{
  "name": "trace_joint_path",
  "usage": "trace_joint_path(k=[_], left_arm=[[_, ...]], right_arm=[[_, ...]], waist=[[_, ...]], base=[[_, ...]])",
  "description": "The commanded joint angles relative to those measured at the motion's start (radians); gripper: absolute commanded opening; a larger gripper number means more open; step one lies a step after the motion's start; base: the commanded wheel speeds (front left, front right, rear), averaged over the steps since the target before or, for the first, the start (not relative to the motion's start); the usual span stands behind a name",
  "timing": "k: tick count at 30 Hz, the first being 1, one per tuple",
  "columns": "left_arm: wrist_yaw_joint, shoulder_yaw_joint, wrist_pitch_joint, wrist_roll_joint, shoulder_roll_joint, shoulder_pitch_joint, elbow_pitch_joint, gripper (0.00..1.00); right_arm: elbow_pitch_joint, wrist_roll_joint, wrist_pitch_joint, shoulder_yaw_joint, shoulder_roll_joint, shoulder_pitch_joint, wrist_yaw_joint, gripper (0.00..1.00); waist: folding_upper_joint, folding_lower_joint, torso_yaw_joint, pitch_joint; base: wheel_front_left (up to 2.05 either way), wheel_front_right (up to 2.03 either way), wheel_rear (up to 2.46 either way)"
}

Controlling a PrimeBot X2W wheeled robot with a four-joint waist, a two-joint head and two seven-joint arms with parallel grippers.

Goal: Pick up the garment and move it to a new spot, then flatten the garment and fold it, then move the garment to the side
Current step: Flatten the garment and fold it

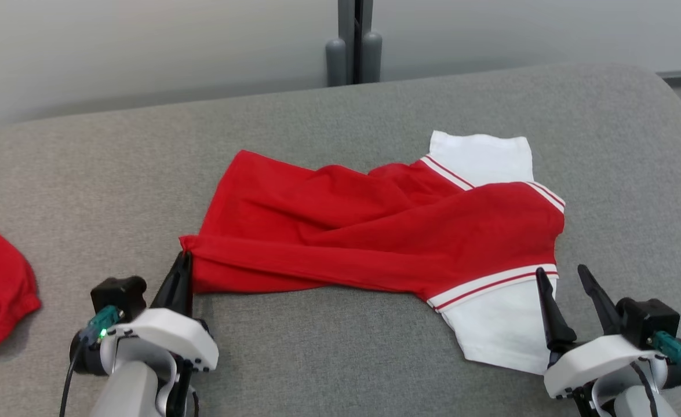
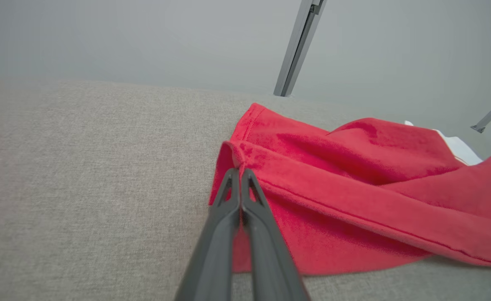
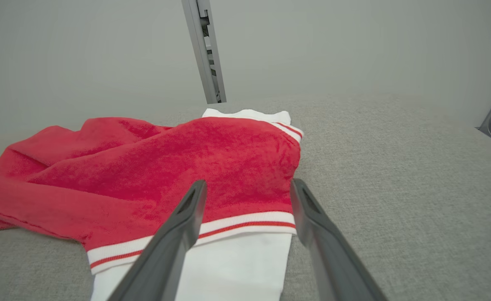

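Left gripper (image 1: 184, 258) pinches red garment (image 1: 375, 231) corner.

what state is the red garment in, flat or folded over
The garment is partly folded, not flat: its near red edge lies doubled over the body with creases, and the left gripper is shut on its corner.
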Motion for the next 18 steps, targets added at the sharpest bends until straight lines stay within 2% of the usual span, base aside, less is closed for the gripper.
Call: trace_joint_path(k=[1, 6, 14, 15, 16, 17, 18], left_arm=[[-0.001, -0.008, 0.000, -0.018, 0.004, 0.059, -0.026, 0.00], [0.020, -0.003, 0.000, -0.041, 0.004, 0.175, -0.053, 0.00], [0.043, 0.038, 0.000, -0.041, 0.004, 0.267, -0.046, 0.00], [0.046, 0.045, 0.000, -0.035, 0.004, 0.272, -0.050, 0.07], [0.048, 0.053, 0.000, -0.031, 0.004, 0.280, -0.052, 0.45], [0.051, 0.060, 0.000, -0.025, 0.004, 0.288, -0.055, 1.00], [0.053, 0.067, 0.000, -0.015, 0.004, 0.292, -0.064, 1.00]], right_arm=[[0.015, 0.009, 0.000, -0.001, -0.002, 0.031, 0.000, 1.00], [0.034, 0.015, 0.000, 0.005, 0.009, 0.075, 0.000, 1.00], [0.048, 0.012, 0.000, 0.016, 0.021, 0.100, 0.000, 1.00], [0.049, 0.010, 0.000, 0.020, 0.022, 0.102, 0.000, 1.00], [0.050, 0.009, 0.000, 0.023, 0.022, 0.106, 0.000, 1.00], [0.051, 0.008, 0.000, 0.025, 0.022, 0.107, 0.000, 1.00], [0.049, 0.007, 0.000, 0.026, 0.023, 0.109, 0.000, 1.00]], waist=[[0.0000, -0.0001, 0.057, -0.085], [0.0000, -0.0001, 0.091, -0.151], [0.0000, -0.0001, 0.097, -0.172], [0.0000, -0.0001, 0.096, -0.173], [0.0000, -0.0001, 0.094, -0.174], [0.0000, -0.0001, 0.092, -0.176], [0.0000, -0.0001, 0.090, -0.179]], base=[[0.00, 0.00, 0.00], [0.00, 0.00, 0.00], [0.00, 0.00, 0.00], [0.00, 0.00, 0.00], [0.00, 0.00, 0.00], [0.00, 0.00, 0.00], [0.00, 0.00, 0.00]])
